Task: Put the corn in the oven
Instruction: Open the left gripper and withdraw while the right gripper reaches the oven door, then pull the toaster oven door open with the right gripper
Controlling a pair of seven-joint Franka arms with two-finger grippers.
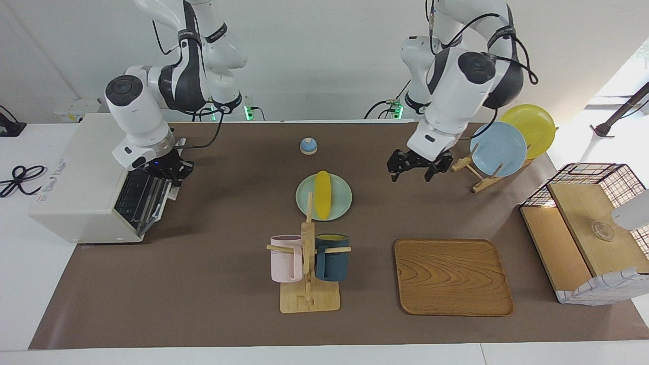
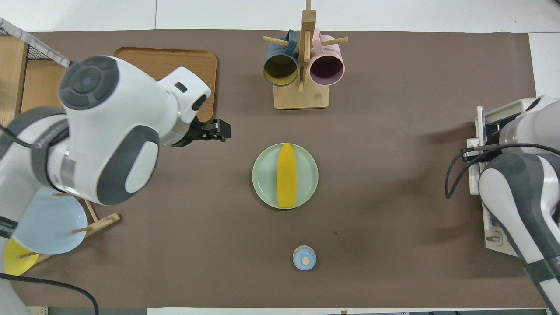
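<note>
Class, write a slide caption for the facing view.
Corn lies on a green plate; right tool at the oven door.

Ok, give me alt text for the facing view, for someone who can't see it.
A corn lies on a green plate mid-table. The right gripper, shut, is at the oven door; the left gripper hangs open over the table beside a plate rack.

White wall (image 1: 324,61), brown-covered table (image 1: 203,304), bright window (image 1: 628,76)
</note>
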